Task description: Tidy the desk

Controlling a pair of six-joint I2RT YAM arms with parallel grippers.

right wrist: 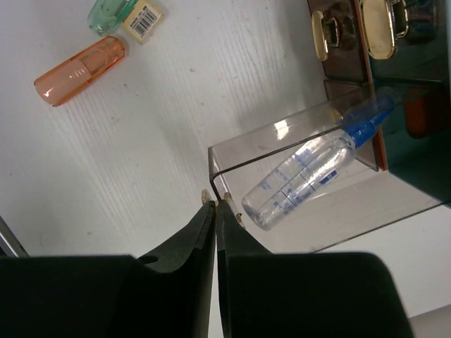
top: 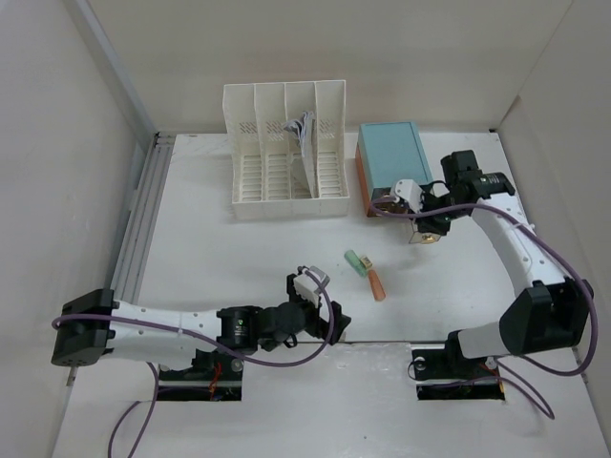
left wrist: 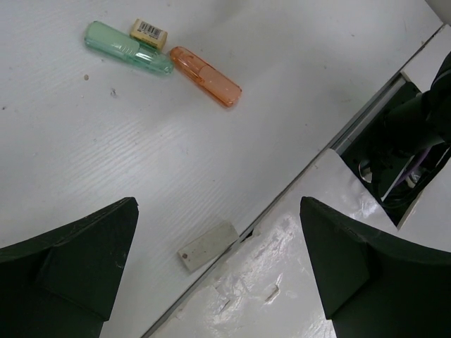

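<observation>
Claws from above first: left claw (top: 320, 303) low over the near edge of the tabletop (top: 220, 258), right claw (top: 420, 221) out at the front of the teal-topped drawer box (top: 393, 162). Left of that box, white file rack (top: 284, 153) with some papers leaning in one slot. Between the two arms, well apart from both claws, green marker (top: 355, 259) and orange marker (top: 377, 284) lying loose, end to end.

Through the left wrist: fingers spread wide with nothing between them, above bare white tabletop close to its near edge. Small white block (left wrist: 208, 246) right at that edge, under the gap. Farther off, both markers, with a barcoded eraser (left wrist: 149, 33) just beside the green one.

Through the right wrist: fingers pressed together, seemingly pinching the front wall of a clear drawer (right wrist: 338, 225) standing out of the box. Inside, clear bottle with a blue cap (right wrist: 296, 183) lying on its side.

Probably partway through the drawer step: one item stowed, the small loose ones not yet. Next, judged from this, either hold the drawer steady for a marker to be brought over, or push it straight in without skewing. For the left, calls for a descent and a squared-up pinch across a narrow body. Cannot tell which comes first.
</observation>
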